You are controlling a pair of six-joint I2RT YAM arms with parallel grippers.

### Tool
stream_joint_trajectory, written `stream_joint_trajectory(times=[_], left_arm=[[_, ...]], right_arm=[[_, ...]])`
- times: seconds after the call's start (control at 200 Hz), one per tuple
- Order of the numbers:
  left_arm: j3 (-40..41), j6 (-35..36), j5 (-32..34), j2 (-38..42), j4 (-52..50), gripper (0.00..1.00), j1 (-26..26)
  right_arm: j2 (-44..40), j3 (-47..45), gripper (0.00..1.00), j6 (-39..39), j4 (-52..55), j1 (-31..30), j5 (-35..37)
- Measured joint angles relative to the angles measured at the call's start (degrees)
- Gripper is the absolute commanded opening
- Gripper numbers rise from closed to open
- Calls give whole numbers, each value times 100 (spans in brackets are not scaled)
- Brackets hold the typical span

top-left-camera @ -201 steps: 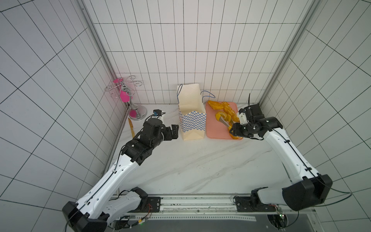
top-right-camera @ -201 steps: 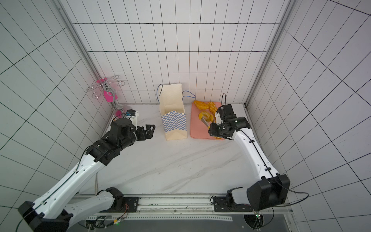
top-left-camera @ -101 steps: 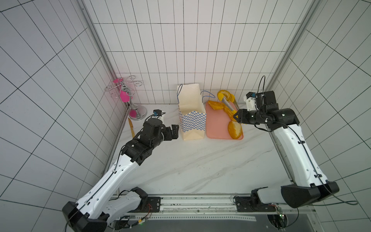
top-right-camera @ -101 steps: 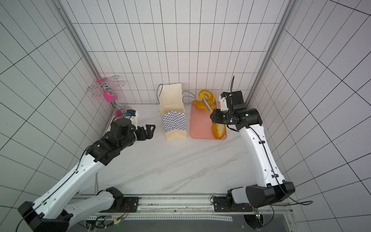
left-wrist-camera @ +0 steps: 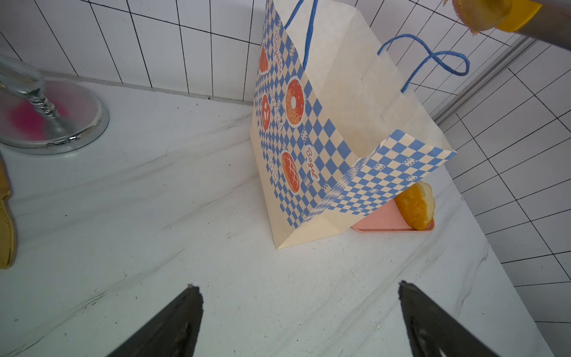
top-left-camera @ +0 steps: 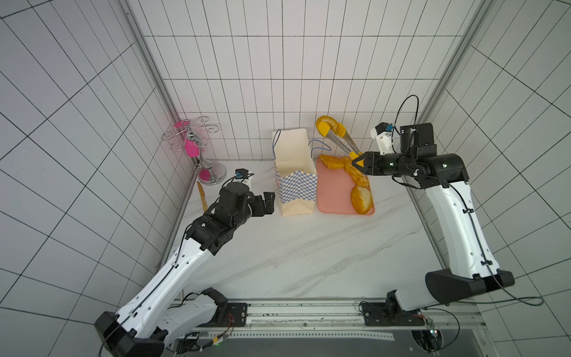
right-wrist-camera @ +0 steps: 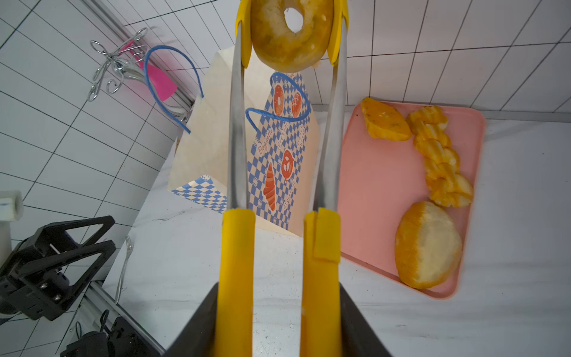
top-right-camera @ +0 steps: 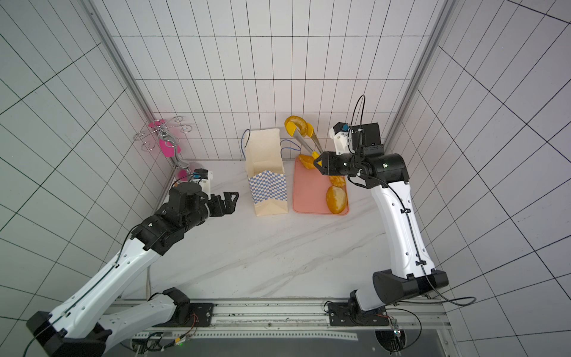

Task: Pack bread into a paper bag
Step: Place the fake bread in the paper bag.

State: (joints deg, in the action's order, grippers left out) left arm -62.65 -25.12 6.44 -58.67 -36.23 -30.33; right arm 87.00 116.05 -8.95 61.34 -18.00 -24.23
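Note:
The paper bag point(top-left-camera: 295, 182) point(top-right-camera: 267, 179) stands open at the back of the table. My right gripper point(top-left-camera: 358, 162) point(right-wrist-camera: 278, 290) is shut on the yellow handles of the tongs point(right-wrist-camera: 238, 139). The tongs' tips pinch a ring of bread point(top-left-camera: 329, 125) point(right-wrist-camera: 290, 34) high in the air, just right of the bag's mouth. A round bun point(top-left-camera: 361, 199), a braided loaf point(right-wrist-camera: 438, 160) and an oval roll point(right-wrist-camera: 384, 123) lie on the pink tray point(top-left-camera: 333, 191). My left gripper point(top-left-camera: 268, 202) point(left-wrist-camera: 299, 290) hovers open and empty left of the bag.
A chrome stand with a pink piece point(top-left-camera: 197, 148) occupies the back left corner. A golden knife point(top-left-camera: 202, 196) and a fork point(right-wrist-camera: 123, 265) lie along the left wall. Tiled walls close in on three sides. The bag's blue cord handles point(left-wrist-camera: 432, 61) droop outward.
My right arm has lifted the tongs with the ring off the tray, up and back toward the bag's mouth. The left arm has stayed still.

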Motion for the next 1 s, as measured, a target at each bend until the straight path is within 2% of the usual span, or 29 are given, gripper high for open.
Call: stream_joint_trajectory(times=[0.195,0.525,0.715,0.999], left_arm=[[0,4,2,0,-15,99,0],[0,9,109,76,-96,99,0],[0,9,153,85,-96,99,0],[0,9,157,85,-98,99,0]], right_arm=[[479,439,47,79,35,-9,-581],[1097,498,48,208,164,-98,-1145],[1432,763,49,424,337,-197,-1296],[1486,935,48,579,551,-278,-1305]])
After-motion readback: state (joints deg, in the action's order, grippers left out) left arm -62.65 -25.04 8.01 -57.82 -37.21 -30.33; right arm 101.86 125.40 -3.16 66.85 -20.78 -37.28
